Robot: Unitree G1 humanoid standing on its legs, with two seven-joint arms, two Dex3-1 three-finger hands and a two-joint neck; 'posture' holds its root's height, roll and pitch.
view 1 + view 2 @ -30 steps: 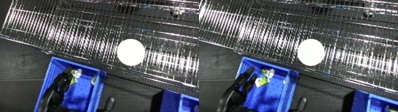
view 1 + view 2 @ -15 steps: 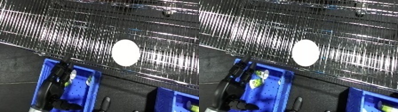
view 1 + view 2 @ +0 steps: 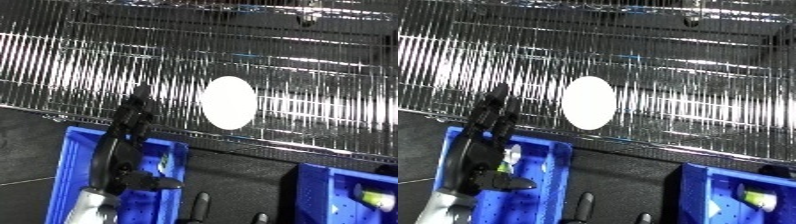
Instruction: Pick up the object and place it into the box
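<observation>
A white oval object (image 3: 228, 102) is on the wire shelf (image 3: 293, 60). My left hand (image 3: 124, 145) comes up from the lower left over a blue bin (image 3: 75, 160). It is open, with straight fingers (image 3: 138, 102) reaching past the bin's far rim onto the edge of the wire, left of the white oval and apart from it. A small green and white item (image 3: 509, 156) lies in this bin beside the hand. Only a dark sliver that may be my right hand (image 3: 201, 201) shows at the bottom edge.
A second blue bin (image 3: 324, 195) stands at the lower right and holds a yellow-green item (image 3: 375, 196). Dark floor or tabletop (image 3: 240, 175) lies between the two bins. The wire shelf fills the whole upper part of the view.
My left hand has risen out of the left bin, and its fingers now reach over the far rim onto the wire. The green and white item stays in the bin. The camera has shifted.
</observation>
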